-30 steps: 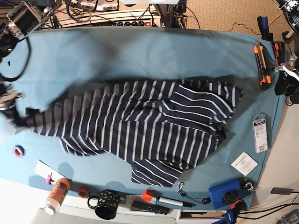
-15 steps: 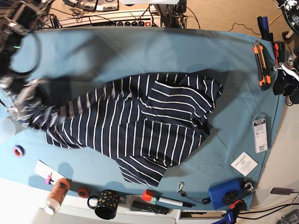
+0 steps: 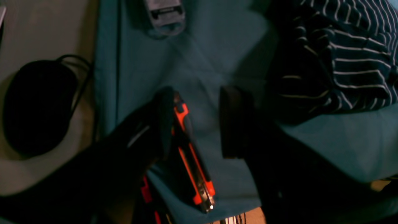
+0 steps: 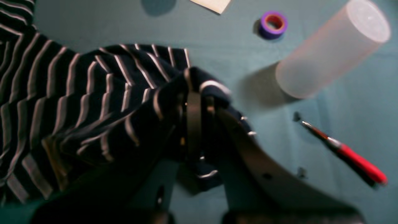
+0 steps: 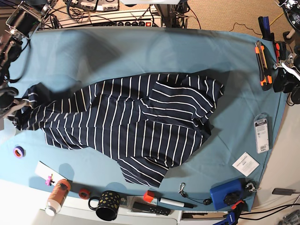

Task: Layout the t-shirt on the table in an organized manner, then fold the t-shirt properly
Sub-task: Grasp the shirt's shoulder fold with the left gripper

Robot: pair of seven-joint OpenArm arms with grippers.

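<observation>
Base view: the t-shirt (image 5: 136,126) lies crumpled across the middle of the table (image 5: 140,51), stretched toward the table's left edge, one corner drawn out to a point there. Part of it is folded over on its right side, stripes running crosswise to the rest. A lower flap hangs toward the near edge.

Right gripper (image 4: 194,93) sits at the table's left edge, jaws together, clamped on a bunched fold of the t-shirt (image 4: 93,102). In the right wrist view the fabric wraps over the closed fingertips and trails away to the left. Just beyond it on the table: a frosted plastic cylinder (image 4: 329,49) standing upright, a purple tape roll (image 4: 273,24), and a red-handled tool (image 4: 345,154), all apart from the shirt.

Left gripper (image 3: 196,121) is at the table's right edge, jaws apart, nothing between them, table cloth and a utility knife below. The orange-and-black utility knife (image 3: 191,155) lies on the table, clear of the fingers. The shirt's right end (image 3: 342,56) is near that gripper but apart from it.

Along the table's near edge: an orange bottle (image 5: 57,196), a black spotted mug (image 5: 106,205), a marker (image 5: 171,202), a blue box (image 5: 226,193). Near the right edge: a blister pack (image 5: 261,134) and a white card (image 5: 244,164).
</observation>
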